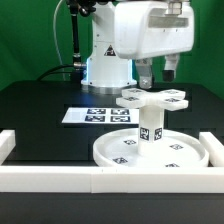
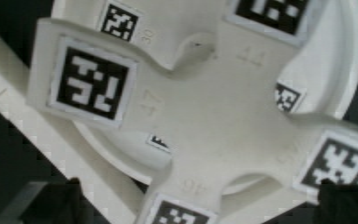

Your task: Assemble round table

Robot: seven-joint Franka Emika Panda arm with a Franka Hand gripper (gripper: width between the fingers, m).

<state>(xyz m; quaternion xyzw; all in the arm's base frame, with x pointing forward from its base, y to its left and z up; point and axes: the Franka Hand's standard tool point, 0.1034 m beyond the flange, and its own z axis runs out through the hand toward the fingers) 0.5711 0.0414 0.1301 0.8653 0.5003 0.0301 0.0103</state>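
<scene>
White border wall (image 1: 110, 178) runs across the front of the exterior view, closest to the camera, with raised ends at both sides. Behind it spreads the black counter (image 1: 40, 105).

Largest of the table parts is the disc (image 1: 150, 152), a rimmed round plate lying flat on the counter, pushed up against the wall. From its middle rises the post (image 1: 150, 128), a short upright cylinder with tags on its side. On top of the post sits the cross (image 1: 152, 99), a flat 4-armed piece lying level, a tag on each arm. Whether the cross is fully seated or only resting there cannot be told.

Farther back, toward the exterior view's left, the marker board (image 1: 97, 115) lies flat on the counter.

Large in view, the gripper (image 1: 158, 72) hangs from the white arm just above and behind the cross, fingers pointing down. It grasps nothing, and the fingers are wide apart.

Key relation: the cross lies almost straight below the gripper. The wrist view looks down onto the cross (image 2: 194, 90), filling the picture, with the disc's rim (image 2: 60, 165) beneath. The post's long axis is vertical, so any next approach would likely be straight down.
</scene>
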